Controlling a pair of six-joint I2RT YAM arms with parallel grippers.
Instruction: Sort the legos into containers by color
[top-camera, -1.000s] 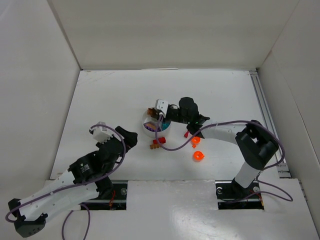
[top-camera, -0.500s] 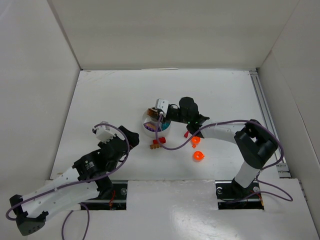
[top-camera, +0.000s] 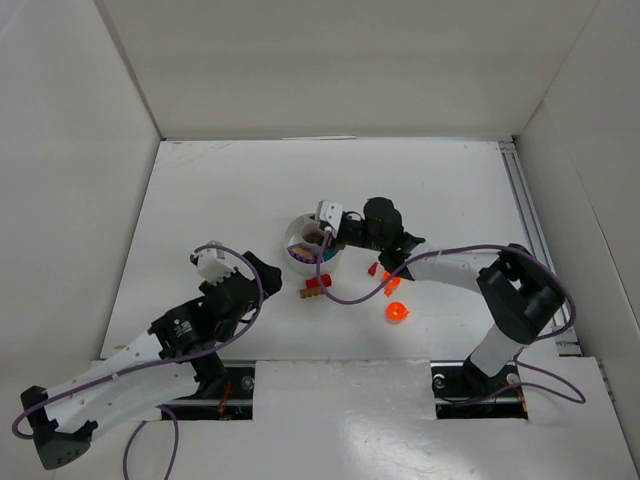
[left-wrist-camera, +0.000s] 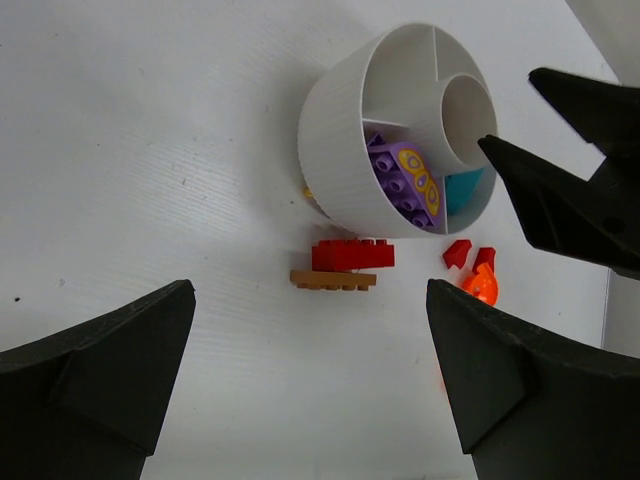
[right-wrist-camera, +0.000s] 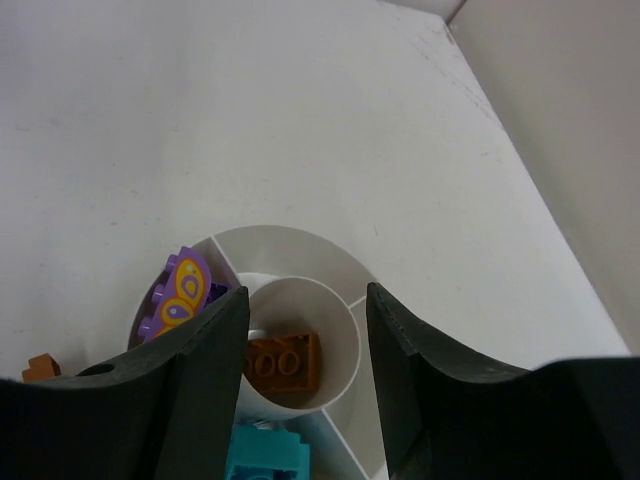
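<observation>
The round white dish (top-camera: 296, 250) sits mid-table. My right gripper (top-camera: 320, 238) hangs open over it, its jaws on either side of the central cup (right-wrist-camera: 330, 300), where a brown brick (right-wrist-camera: 283, 365) lies free. A purple piece with a yellow butterfly (right-wrist-camera: 180, 293) and a teal brick (right-wrist-camera: 265, 452) lie in wedge sections. In the left wrist view the dish (left-wrist-camera: 340, 130) stands above a red brick (left-wrist-camera: 352, 255) and a brown plate (left-wrist-camera: 333, 280) on the table. My left gripper (left-wrist-camera: 310, 390) is open and empty, short of them.
Two small red pieces (left-wrist-camera: 457, 252) and a translucent orange piece (left-wrist-camera: 480, 287) lie right of the dish. Another orange piece (top-camera: 397, 312) lies nearer the front. White walls enclose the table on three sides, with a rail (top-camera: 530, 230) along the right.
My left arm has reached forward and right, toward the red and brown bricks. My right gripper has shifted slightly over the dish.
</observation>
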